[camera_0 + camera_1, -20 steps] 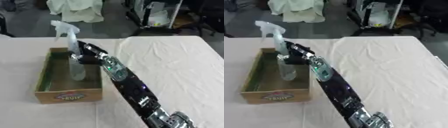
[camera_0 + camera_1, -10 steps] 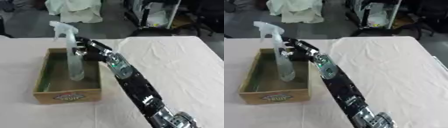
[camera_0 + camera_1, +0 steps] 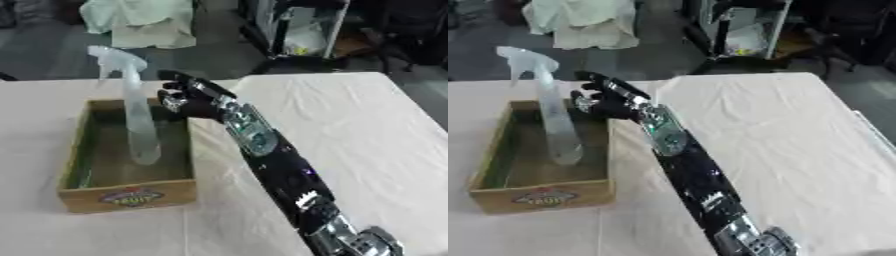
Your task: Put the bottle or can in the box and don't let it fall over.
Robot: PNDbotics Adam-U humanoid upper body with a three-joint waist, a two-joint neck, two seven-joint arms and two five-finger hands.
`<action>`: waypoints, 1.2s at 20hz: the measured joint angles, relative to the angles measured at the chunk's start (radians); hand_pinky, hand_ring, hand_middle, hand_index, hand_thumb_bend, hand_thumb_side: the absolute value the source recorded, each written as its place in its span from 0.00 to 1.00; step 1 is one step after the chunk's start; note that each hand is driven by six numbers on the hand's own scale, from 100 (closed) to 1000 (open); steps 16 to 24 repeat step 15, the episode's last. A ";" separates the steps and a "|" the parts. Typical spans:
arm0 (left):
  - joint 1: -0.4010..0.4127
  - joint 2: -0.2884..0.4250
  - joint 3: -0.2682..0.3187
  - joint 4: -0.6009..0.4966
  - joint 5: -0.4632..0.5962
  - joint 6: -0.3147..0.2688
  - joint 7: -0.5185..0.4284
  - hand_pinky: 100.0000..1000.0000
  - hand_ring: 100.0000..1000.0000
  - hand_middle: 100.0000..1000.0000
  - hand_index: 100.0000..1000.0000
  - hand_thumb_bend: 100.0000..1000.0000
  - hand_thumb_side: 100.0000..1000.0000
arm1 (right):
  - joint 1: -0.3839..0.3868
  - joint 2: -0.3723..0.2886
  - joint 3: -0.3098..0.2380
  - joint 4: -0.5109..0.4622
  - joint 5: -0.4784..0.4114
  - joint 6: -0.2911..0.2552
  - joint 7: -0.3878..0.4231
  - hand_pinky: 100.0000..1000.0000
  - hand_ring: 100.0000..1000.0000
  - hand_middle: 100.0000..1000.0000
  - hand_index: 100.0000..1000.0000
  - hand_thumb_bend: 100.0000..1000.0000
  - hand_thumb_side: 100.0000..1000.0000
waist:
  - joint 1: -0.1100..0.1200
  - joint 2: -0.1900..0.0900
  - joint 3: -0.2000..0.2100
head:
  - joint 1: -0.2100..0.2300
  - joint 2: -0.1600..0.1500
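The spray bottle [image 3: 138, 117] stands upright inside the wooden box [image 3: 127, 192], just left of the right hand [image 3: 188, 97], whose fingers are spread and hold nothing. Tall, narrow and clear, it probably weighs little and tips easily; its slim middle looks the safest hold. Its fill level is unreadable.
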 measured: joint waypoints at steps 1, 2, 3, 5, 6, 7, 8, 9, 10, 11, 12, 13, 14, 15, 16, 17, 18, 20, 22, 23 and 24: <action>0.002 0.001 0.000 0.000 -0.002 -0.001 0.000 1.00 1.00 1.00 0.81 0.11 0.81 | 0.008 -0.009 -0.003 -0.011 -0.010 0.003 -0.004 0.94 1.00 1.00 0.99 0.00 0.41 | 0.000 -0.001 -0.004 | 0.000 0.000; 0.007 0.003 0.000 0.000 -0.004 -0.003 -0.001 1.00 1.00 1.00 0.81 0.11 0.81 | 0.018 -0.020 -0.006 -0.023 -0.022 0.008 -0.010 0.93 0.99 1.00 0.98 0.00 0.41 | -0.001 -0.002 -0.008 | 0.000 0.000; 0.009 0.006 0.000 0.000 -0.007 -0.004 -0.001 1.00 1.00 1.00 0.81 0.11 0.81 | 0.030 -0.034 -0.012 -0.036 -0.036 0.013 -0.019 0.93 0.99 1.00 0.98 0.00 0.41 | -0.001 -0.003 -0.013 | 0.000 -0.001; 0.014 0.011 0.000 0.000 -0.010 -0.007 -0.003 1.00 1.00 1.00 0.81 0.11 0.80 | 0.056 -0.060 -0.027 -0.067 -0.070 0.023 -0.045 0.91 0.97 1.00 0.96 0.00 0.41 | -0.001 -0.005 -0.019 | 0.001 -0.008; 0.017 0.013 0.000 0.000 -0.013 -0.009 -0.005 1.00 1.00 1.00 0.81 0.11 0.81 | 0.069 -0.074 -0.037 -0.084 -0.091 0.029 -0.061 0.91 0.97 1.00 0.95 0.00 0.41 | 0.000 -0.006 -0.021 | 0.001 -0.010; 0.018 0.016 0.000 0.000 -0.015 -0.010 -0.006 1.00 1.00 1.00 0.81 0.11 0.81 | 0.079 -0.085 -0.046 -0.098 -0.111 0.036 -0.078 0.91 0.97 1.00 0.95 0.00 0.41 | 0.000 -0.006 -0.023 | 0.000 -0.013; 0.018 0.018 0.001 0.001 -0.017 -0.011 -0.007 1.00 1.00 1.00 0.81 0.11 0.81 | 0.089 -0.096 -0.057 -0.114 -0.133 0.044 -0.096 0.90 0.96 1.00 0.94 0.00 0.41 | 0.000 -0.006 -0.024 | 0.000 -0.018; 0.019 0.018 0.001 0.001 -0.018 -0.012 -0.008 1.00 1.00 1.00 0.80 0.11 0.81 | 0.099 -0.107 -0.067 -0.129 -0.154 0.051 -0.112 0.89 0.95 1.00 0.93 0.00 0.41 | 0.000 -0.006 -0.025 | 0.000 -0.019; 0.020 0.018 0.001 0.001 -0.018 -0.013 -0.010 1.00 1.00 1.00 0.80 0.11 0.81 | 0.108 -0.117 -0.076 -0.142 -0.176 0.058 -0.127 0.88 0.94 1.00 0.91 0.00 0.41 | 0.000 -0.006 -0.026 | 0.000 -0.023; 0.022 0.018 0.001 0.001 -0.019 -0.015 -0.012 1.00 1.00 1.00 0.80 0.11 0.81 | 0.119 -0.128 -0.086 -0.154 -0.196 0.065 -0.142 0.88 0.93 0.99 0.90 0.00 0.41 | 0.000 -0.006 -0.027 | 0.000 -0.026; 0.023 0.018 0.001 0.002 -0.020 -0.015 -0.013 1.00 1.00 1.00 0.80 0.11 0.81 | 0.129 -0.138 -0.095 -0.163 -0.215 0.074 -0.156 0.87 0.91 0.96 0.87 0.00 0.41 | 0.000 -0.007 -0.028 | 0.000 -0.027; 0.024 0.018 0.001 0.003 -0.021 -0.016 -0.014 1.00 1.00 1.00 0.80 0.11 0.81 | 0.138 -0.147 -0.105 -0.167 -0.232 0.083 -0.169 0.87 0.90 0.95 0.87 0.00 0.41 | 0.000 -0.007 -0.029 | 0.001 -0.027; 0.025 0.018 0.001 0.005 -0.022 -0.016 -0.015 1.00 1.00 1.00 0.81 0.11 0.81 | 0.148 -0.155 -0.114 -0.170 -0.248 0.093 -0.181 0.86 0.89 0.95 0.87 0.00 0.41 | 0.000 -0.007 -0.031 | 0.002 -0.029; 0.025 0.018 0.002 0.006 -0.023 -0.017 -0.016 1.00 1.00 1.00 0.81 0.11 0.81 | 0.158 -0.162 -0.123 -0.170 -0.264 0.102 -0.192 0.86 0.89 0.95 0.86 0.00 0.41 | 0.000 -0.007 -0.032 | 0.003 -0.032; 0.025 0.018 0.002 0.006 -0.023 -0.017 -0.016 1.00 1.00 1.00 0.81 0.11 0.81 | 0.158 -0.162 -0.123 -0.170 -0.264 0.102 -0.192 0.86 0.89 0.95 0.86 0.00 0.41 | 0.000 -0.007 -0.032 | 0.003 -0.032; 0.025 0.018 0.002 0.006 -0.023 -0.017 -0.016 1.00 1.00 1.00 0.81 0.11 0.81 | 0.158 -0.162 -0.123 -0.170 -0.264 0.102 -0.192 0.86 0.89 0.95 0.86 0.00 0.41 | 0.000 -0.007 -0.032 | 0.003 -0.032; 0.025 0.018 0.002 0.006 -0.023 -0.017 -0.016 1.00 1.00 1.00 0.81 0.11 0.81 | 0.158 -0.162 -0.123 -0.170 -0.264 0.102 -0.192 0.86 0.89 0.95 0.86 0.00 0.41 | 0.000 -0.007 -0.032 | 0.003 -0.032; 0.025 0.018 0.002 0.006 -0.023 -0.017 -0.016 1.00 1.00 1.00 0.81 0.11 0.81 | 0.158 -0.162 -0.123 -0.170 -0.264 0.102 -0.192 0.86 0.89 0.95 0.86 0.00 0.41 | 0.000 -0.007 -0.032 | 0.003 -0.032; 0.025 0.018 0.002 0.006 -0.023 -0.017 -0.016 1.00 1.00 1.00 0.81 0.11 0.81 | 0.158 -0.162 -0.123 -0.170 -0.264 0.102 -0.192 0.86 0.89 0.95 0.86 0.00 0.41 | 0.000 -0.007 -0.032 | 0.003 -0.032; 0.025 0.018 0.002 0.006 -0.023 -0.017 -0.016 1.00 1.00 1.00 0.81 0.11 0.81 | 0.158 -0.162 -0.123 -0.170 -0.264 0.102 -0.192 0.86 0.89 0.95 0.86 0.00 0.41 | 0.000 -0.007 -0.032 | 0.003 -0.032; 0.025 0.018 0.002 0.006 -0.023 -0.017 -0.016 1.00 1.00 1.00 0.81 0.11 0.81 | 0.158 -0.162 -0.123 -0.170 -0.264 0.102 -0.192 0.86 0.89 0.95 0.86 0.00 0.41 | 0.000 -0.007 -0.032 | 0.003 -0.032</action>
